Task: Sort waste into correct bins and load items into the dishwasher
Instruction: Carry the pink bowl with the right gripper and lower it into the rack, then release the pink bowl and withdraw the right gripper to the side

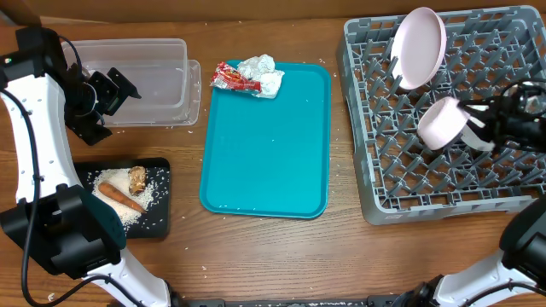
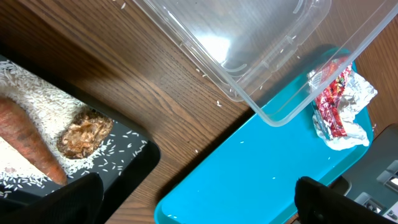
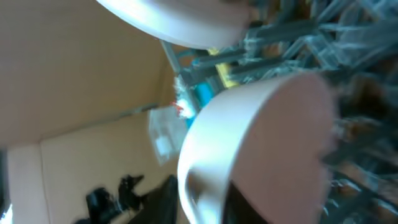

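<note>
Overhead and wrist views of the desk [image 1: 256,256]. The left tool [image 1: 119,88] hangs over the clear tub [image 1: 158,60] at the far left corner; in the left wrist view its fingers [image 2: 68,199] stand wide apart with nothing between them. At the near left corner, the black tray [image 1: 160,223] holds the carrot stick [image 1: 119,198], the brown chunk [image 1: 137,177] and scattered rice [image 1: 152,194]. The teal tray [image 1: 264,145] lies mid-desk; on its far edge rest the red-and-white wrapper [image 1: 235,78] and, touching it, the crumpled foil [image 1: 264,75]. The grey dish rack [image 1: 409,183] fills the right side. A pale plate [image 1: 420,47] leans among its far pegs. The right tool [image 1: 472,121] is opening at the rim of a white bowl [image 1: 442,122], tilted above the rack's middle; the right wrist view is blurred.
</note>
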`<state>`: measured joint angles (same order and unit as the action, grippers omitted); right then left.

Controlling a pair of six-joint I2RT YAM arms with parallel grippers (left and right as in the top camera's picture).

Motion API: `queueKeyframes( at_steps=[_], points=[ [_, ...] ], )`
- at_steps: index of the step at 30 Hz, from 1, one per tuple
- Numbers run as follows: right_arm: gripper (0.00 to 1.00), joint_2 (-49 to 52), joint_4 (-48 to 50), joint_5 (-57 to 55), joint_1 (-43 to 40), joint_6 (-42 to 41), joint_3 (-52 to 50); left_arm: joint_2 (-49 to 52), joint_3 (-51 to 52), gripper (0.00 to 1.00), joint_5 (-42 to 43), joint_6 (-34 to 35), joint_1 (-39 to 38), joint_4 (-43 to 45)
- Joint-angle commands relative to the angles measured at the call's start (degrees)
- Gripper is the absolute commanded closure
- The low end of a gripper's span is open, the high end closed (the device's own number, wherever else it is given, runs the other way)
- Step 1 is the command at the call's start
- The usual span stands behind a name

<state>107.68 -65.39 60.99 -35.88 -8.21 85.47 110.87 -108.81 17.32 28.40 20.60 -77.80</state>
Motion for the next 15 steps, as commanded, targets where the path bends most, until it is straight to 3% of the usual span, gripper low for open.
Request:
queueKeyframes(
  at_steps=[1, 3, 15],
  points=[
    [0.55, -0.96, -2.69, -9.75, -0.02, 0.44, 6.84, -1.9, -1.16, 0.0, -0.15, -0.09, -0.74, 0.07],
    [0.24, -0.96, -7.21, -18.27, 0.17, -2.78, 12.39, -1.9, -1.16, 0.0, -0.15, -0.09, -0.74, 0.07],
    [0.22, -1.07, -17.64, -37.29, 1.51, -9.86, 29.97, -1.9, -1.16, 0.0, -0.15, -0.09, -0.74, 0.07]
  ],
)
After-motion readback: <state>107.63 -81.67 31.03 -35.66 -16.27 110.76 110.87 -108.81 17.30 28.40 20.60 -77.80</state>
